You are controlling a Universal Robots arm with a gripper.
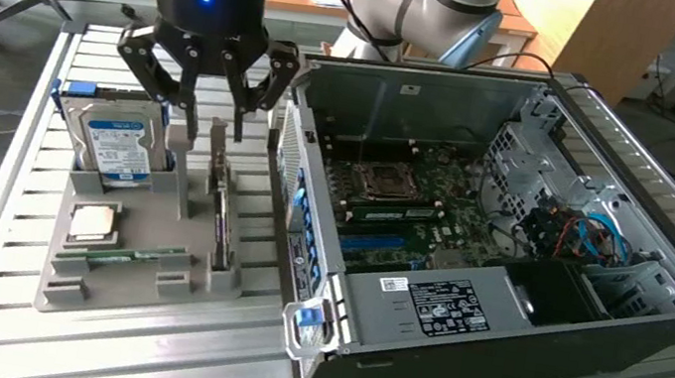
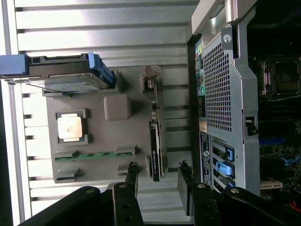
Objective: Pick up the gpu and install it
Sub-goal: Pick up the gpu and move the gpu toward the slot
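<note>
The gpu point(image 1: 221, 217) is a thin dark card standing on edge in a slot of the grey holder tray point(image 1: 94, 291), on the side nearest the computer case. My gripper point(image 1: 214, 138) hangs well above its middle, open, holding nothing. In the wrist view the card point(image 2: 156, 136), with its silver bracket at one end, runs lengthwise between the two fingertips point(image 2: 132, 175), and my gripper point(image 2: 158, 179) is centred over it without touching it. The open computer case point(image 1: 650, 246) lies on the exterior view's right, its motherboard point(image 1: 423, 202) exposed.
The tray also carries a blue-labelled hard drive point(image 1: 116, 144) standing upright, a CPU point(image 1: 92, 223) and a green RAM stick point(image 1: 138, 255). A slatted metal table point(image 1: 151, 362) supports everything. The case's rear panel point(image 2: 221, 94) stands close beside the card.
</note>
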